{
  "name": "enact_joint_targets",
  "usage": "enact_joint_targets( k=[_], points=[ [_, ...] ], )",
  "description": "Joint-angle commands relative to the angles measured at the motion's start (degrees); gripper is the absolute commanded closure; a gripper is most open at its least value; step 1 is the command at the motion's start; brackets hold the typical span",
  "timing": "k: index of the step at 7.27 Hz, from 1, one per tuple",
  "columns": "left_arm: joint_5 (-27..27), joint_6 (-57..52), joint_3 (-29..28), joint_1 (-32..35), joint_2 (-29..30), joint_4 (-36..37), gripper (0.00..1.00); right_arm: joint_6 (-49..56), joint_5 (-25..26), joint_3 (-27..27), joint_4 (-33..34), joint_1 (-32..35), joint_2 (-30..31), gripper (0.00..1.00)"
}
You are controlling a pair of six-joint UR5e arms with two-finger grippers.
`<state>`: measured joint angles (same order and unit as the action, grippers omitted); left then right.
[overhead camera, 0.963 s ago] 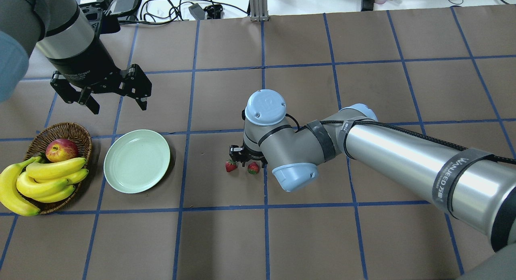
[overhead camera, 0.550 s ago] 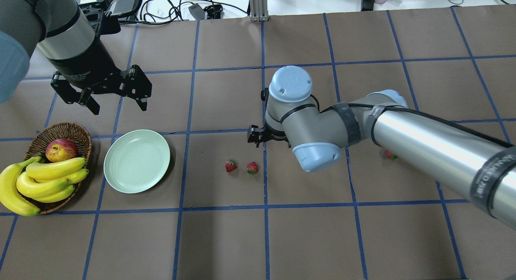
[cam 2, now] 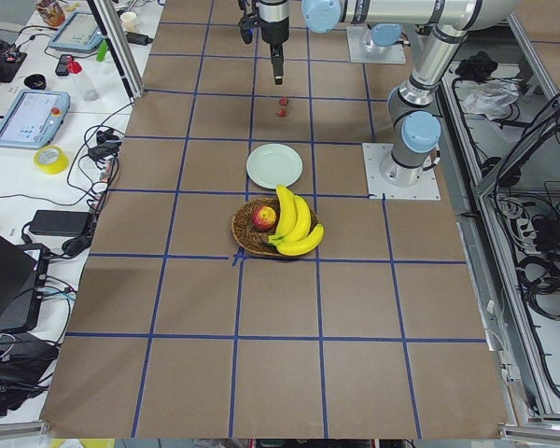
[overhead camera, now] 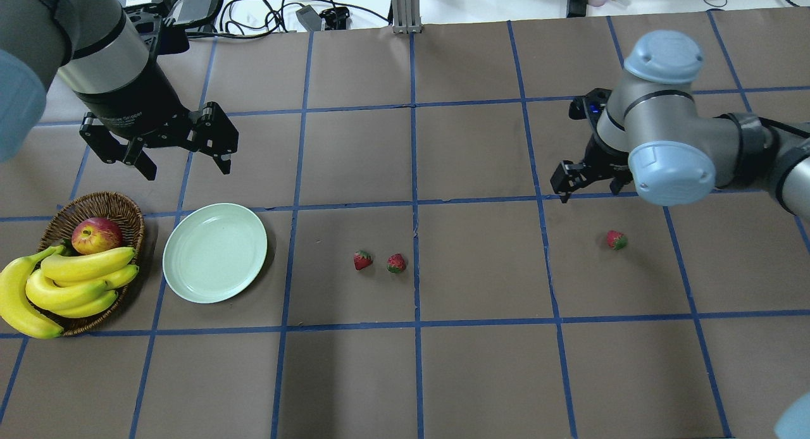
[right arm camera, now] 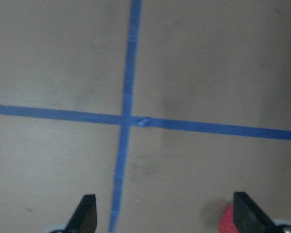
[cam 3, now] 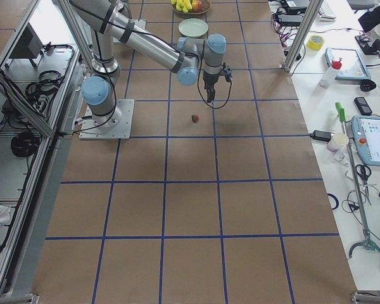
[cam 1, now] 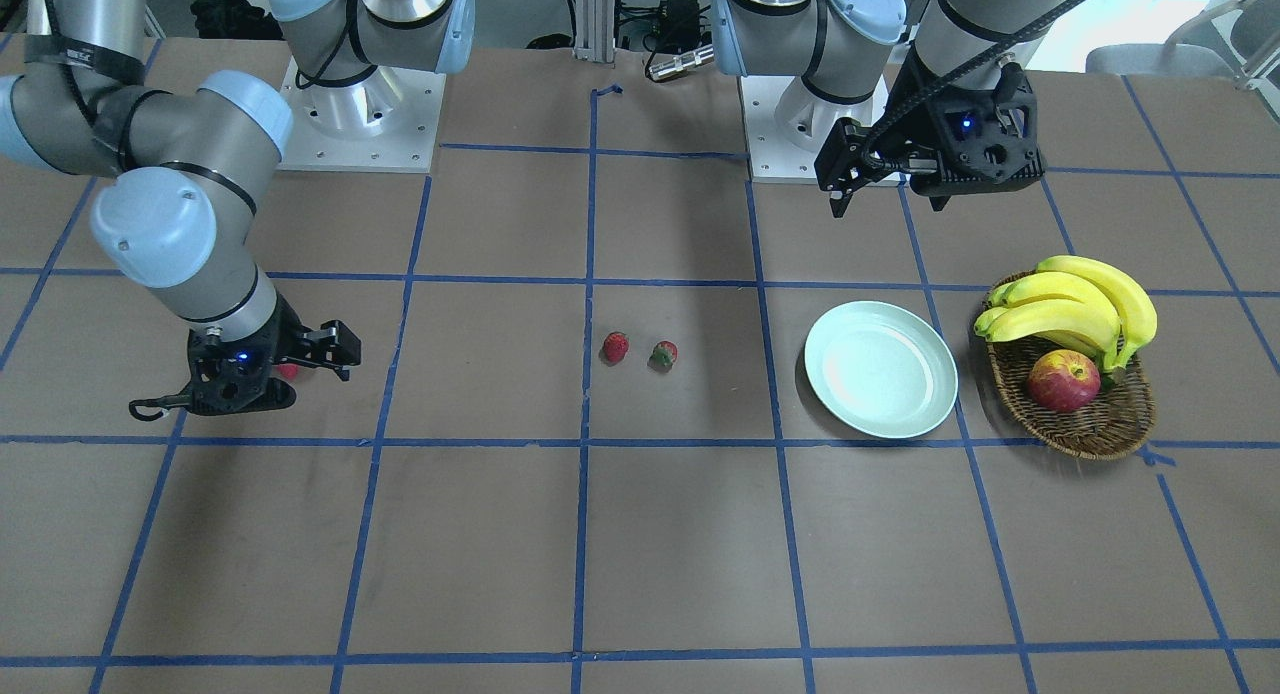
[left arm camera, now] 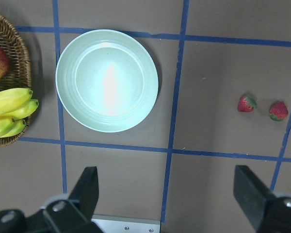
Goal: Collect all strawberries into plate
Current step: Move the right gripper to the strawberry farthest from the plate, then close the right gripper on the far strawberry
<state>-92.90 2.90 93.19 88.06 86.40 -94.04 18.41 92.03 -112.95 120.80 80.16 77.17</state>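
Two strawberries (overhead camera: 362, 260) (overhead camera: 397, 263) lie side by side at mid-table. The third strawberry (overhead camera: 616, 240) lies alone to the right. The pale mint-green plate (overhead camera: 215, 252) is bare, left of the pair. My right gripper (overhead camera: 585, 189) is open and empty, just behind and left of the lone strawberry. That strawberry shows as a red blur (right arm camera: 226, 219) at the bottom of the right wrist view. My left gripper (overhead camera: 186, 167) is open and empty, held above the table behind the plate. The left wrist view shows the plate (left arm camera: 106, 80) and the pair (left arm camera: 246, 103) (left arm camera: 278, 110).
A brown wicker basket (overhead camera: 111, 202) stands left of the plate, holding bananas (overhead camera: 76, 281) and a red-yellow apple (overhead camera: 96, 234). Cables and boxes lie along the table's far edge (overhead camera: 253, 15). Blue tape lines grid the brown table top.
My right arm has swung away from the two middle strawberries, far to the right, uncovering the third strawberry. The pair has not moved. The left arm is still.
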Motion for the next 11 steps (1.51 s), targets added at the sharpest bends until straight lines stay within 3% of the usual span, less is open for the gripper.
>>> enact_joint_targets(
  k=[1,2,4,6,8,9,11],
  points=[
    [0.0,0.0,0.41,0.09,0.0,0.0,0.0,8.19,2.45,-6.02,5.09,-4.83,0.08,0.0],
    [0.0,0.0,0.41,0.0,0.0,0.0,0.0,9.27,2.45,-9.01,9.84,-5.36,-0.53,0.0],
    [0.0,0.0,0.41,0.0,0.0,0.09,0.0,8.66,1.57,-9.91,13.21,-5.36,-2.81,0.0],
    [0.0,0.0,0.5,0.0,0.0,0.09,0.0,9.54,2.19,-9.48,13.32,-5.36,-2.82,0.01],
    [0.0,0.0,0.5,0.0,0.0,0.09,0.0,9.1,1.83,-9.3,13.06,-5.36,-2.82,0.74],
    [0.0,0.0,0.5,0.09,0.0,0.09,0.0,8.84,1.75,-9.13,10.97,-5.36,-2.82,0.99],
    [0.0,0.09,0.5,0.09,0.0,0.09,0.0,8.05,1.66,-8.26,9.73,-5.36,-2.12,1.0]
  ],
)
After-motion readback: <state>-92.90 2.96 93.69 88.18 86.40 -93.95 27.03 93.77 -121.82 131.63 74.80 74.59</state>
